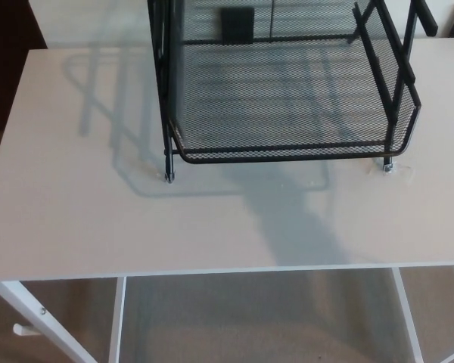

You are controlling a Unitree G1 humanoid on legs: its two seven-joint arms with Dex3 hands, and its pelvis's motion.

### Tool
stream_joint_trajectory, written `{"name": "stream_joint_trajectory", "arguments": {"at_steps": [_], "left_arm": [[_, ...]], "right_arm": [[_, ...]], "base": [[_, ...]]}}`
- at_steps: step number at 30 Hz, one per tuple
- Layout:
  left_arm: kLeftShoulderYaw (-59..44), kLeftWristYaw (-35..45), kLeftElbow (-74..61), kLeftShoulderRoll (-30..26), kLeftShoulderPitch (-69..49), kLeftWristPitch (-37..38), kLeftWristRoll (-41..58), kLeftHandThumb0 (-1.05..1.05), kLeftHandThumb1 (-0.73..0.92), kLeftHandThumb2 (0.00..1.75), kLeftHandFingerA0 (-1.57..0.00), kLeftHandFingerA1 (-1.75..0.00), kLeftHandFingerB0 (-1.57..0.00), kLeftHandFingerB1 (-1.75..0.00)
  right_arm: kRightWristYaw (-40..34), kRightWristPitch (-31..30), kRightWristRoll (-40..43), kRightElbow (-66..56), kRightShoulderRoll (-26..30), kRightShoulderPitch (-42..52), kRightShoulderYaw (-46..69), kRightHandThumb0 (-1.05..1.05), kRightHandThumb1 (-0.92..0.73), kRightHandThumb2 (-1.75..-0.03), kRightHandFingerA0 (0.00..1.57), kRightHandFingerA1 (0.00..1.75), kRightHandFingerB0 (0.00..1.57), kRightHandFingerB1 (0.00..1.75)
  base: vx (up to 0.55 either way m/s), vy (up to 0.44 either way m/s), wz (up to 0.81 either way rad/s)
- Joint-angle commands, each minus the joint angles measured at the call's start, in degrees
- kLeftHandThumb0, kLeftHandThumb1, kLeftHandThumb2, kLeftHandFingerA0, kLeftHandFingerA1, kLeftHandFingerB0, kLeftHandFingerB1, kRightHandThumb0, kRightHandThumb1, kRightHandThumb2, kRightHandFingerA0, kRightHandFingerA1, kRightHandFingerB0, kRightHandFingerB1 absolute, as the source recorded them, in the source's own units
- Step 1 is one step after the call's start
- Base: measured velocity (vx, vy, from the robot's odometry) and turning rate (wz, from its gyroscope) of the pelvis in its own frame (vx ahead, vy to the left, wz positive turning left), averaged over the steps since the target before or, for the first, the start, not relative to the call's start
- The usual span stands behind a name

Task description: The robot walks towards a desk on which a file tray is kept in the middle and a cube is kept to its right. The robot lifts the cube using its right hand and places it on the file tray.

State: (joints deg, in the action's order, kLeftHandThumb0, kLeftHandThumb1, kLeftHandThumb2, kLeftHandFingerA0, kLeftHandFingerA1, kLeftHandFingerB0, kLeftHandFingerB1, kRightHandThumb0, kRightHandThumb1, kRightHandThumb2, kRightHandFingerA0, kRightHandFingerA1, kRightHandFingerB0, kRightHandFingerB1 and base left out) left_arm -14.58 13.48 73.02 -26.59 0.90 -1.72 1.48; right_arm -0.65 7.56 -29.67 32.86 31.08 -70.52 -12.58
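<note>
On view: desk [83, 219], tray [287, 155] centred; cube unseen, hands out of frame, grip untellable; keep your view on the tray and bring the cube in over it with your right hand.

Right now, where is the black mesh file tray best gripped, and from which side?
On the file tray, probably the thick front rim, approached from the near edge of the desk: it faces the robot unobstructed, and the mesh offers no hold.

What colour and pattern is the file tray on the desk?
The file tray is black wire mesh on a black frame; the head view shows it.
</note>
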Motion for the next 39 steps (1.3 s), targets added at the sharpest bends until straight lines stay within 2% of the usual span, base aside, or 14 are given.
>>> {"name": "stream_joint_trajectory", "arguments": {"at_steps": [1,10,11,12,16,20,21,24,25,31,32,36,37,39], "left_arm": [[-0.54,0.21,0.37,0.29,-0.29,2.33,0.85,-0.69,0.59,0.96,-0.32,-0.61,-0.13,-0.44],[-0.80,1.02,0.37,0.76,-0.07,2.92,1.04,-0.69,0.75,0.62,-0.36,-0.52,-0.21,-0.30],[-0.78,1.36,0.25,0.77,0.01,2.65,1.09,-0.72,0.58,0.96,-0.43,-0.66,-0.13,-0.44],[0.08,0.56,0.25,0.69,0.11,2.79,0.10,-0.72,0.74,0.63,-0.39,-0.53,-0.24,-0.30],[0.47,1.24,0.25,0.62,-0.37,3.60,-0.30,-0.76,0.61,0.96,-0.37,-0.61,-0.14,-0.43],[0.77,0.84,0.07,0.61,-0.35,3.43,-0.41,-0.71,0.76,0.64,-0.35,-0.51,-0.21,-0.30],[0.84,0.84,0.00,0.59,-0.28,3.25,-0.39,-0.71,0.60,0.96,-0.30,-0.58,-0.14,-0.44],[1.02,1.37,-0.13,0.44,-0.32,3.35,-0.33,-0.71,0.76,0.63,-0.30,-0.48,-0.22,-0.31],[0.90,1.50,0.06,0.48,-0.25,3.28,-0.19,-0.72,0.59,0.95,-0.25,-0.55,-0.13,-0.43],[1.21,0.63,0.46,0.66,-0.06,3.03,-0.36,-0.70,0.75,0.63,-0.42,-0.54,-0.20,-0.29],[1.40,0.62,0.60,0.66,-0.30,3.52,-0.58,-0.72,0.60,0.96,-0.31,-0.57,-0.12,-0.43],[1.56,1.21,0.39,0.36,-1.04,4.01,-0.43,-0.68,0.78,0.64,-0.41,-0.53,-0.23,-0.29],[1.88,1.18,0.42,0.25,-1.12,4.34,-0.78,-0.71,0.62,0.97,-0.31,-0.59,-0.17,-0.44],[1.65,1.59,0.44,0.09,-1.01,4.27,-0.39,-0.67,0.77,0.64,-0.36,-0.53,-0.23,-0.29]], "right_arm": [[14.30,-3.68,-1.38,3.42,-3.06,0.52,-6.74,-0.19,-0.68,-0.75,0.87,1.46,0.94,0.83],[20.52,1.08,0.15,6.57,-6.49,5.66,-13.84,-0.14,-0.64,-0.93,0.94,1.34,0.98,0.96],[18.78,2.17,0.29,7.39,-7.47,7.43,-14.09,-0.14,-0.64,-0.92,0.97,1.24,1.01,0.91],[19.07,2.06,-1.34,7.37,-7.62,7.97,-15.76,-0.18,-0.67,-0.89,0.96,1.22,0.99,0.86],[20.70,-0.74,-2.17,7.91,-9.30,9.61,-17.56,-0.17,-0.68,-0.88,0.95,1.36,0.97,0.94],[21.86,-2.54,-4.67,6.90,-9.50,10.61,-19.98,-0.17,-0.64,-0.89,0.94,1.38,0.96,0.92],[22.33,-2.51,-4.78,6.94,-9.57,10.76,-20.37,-0.16,-0.63,-0.94,0.94,1.41,0.96,0.92],[22.99,-2.41,-5.11,6.31,-9.60,11.62,-21.03,-0.16,-0.63,-0.95,0.94,1.47,0.95,0.96],[23.82,-2.85,-4.79,6.18,-9.70,11.67,-20.88,-0.16,-0.64,-0.93,0.94,1.47,0.94,0.96],[22.99,-4.94,-5.62,4.44,-9.94,12.69,-20.09,-0.23,-0.68,-0.62,0.81,1.30,0.65,0.49],[23.05,-5.73,-6.61,3.86,-9.75,12.81,-20.57,-0.32,-0.68,-0.60,0.51,1.05,0.37,0.38],[26.27,-8.25,-11.11,2.54,-8.60,10.62,-23.54,-0.62,-0.49,-0.70,0.00,0.00,0.03,0.17],[26.94,-9.13,-9.88,2.11,-8.51,9.89,-22.28,-0.67,-0.45,-0.67,0.00,0.00,0.02,0.13],[26.41,-8.52,-9.13,1.45,-7.91,9.14,-20.73,-0.84,-0.47,-0.75,0.00,0.14,0.06,0.11]], "base": [[0.00,0.000,0.00],[0.00,0.000,0.00],[0.00,0.000,0.00],[0.00,0.000,0.00],[0.00,0.000,0.00],[0.00,0.000,0.00],[0.00,0.000,0.00],[0.00,0.000,0.00],[0.00,0.000,0.00],[0.00,0.000,0.00],[0.00,0.000,0.00],[0.00,0.000,0.00],[0.00,0.000,0.00],[0.00,0.000,0.00]]}}
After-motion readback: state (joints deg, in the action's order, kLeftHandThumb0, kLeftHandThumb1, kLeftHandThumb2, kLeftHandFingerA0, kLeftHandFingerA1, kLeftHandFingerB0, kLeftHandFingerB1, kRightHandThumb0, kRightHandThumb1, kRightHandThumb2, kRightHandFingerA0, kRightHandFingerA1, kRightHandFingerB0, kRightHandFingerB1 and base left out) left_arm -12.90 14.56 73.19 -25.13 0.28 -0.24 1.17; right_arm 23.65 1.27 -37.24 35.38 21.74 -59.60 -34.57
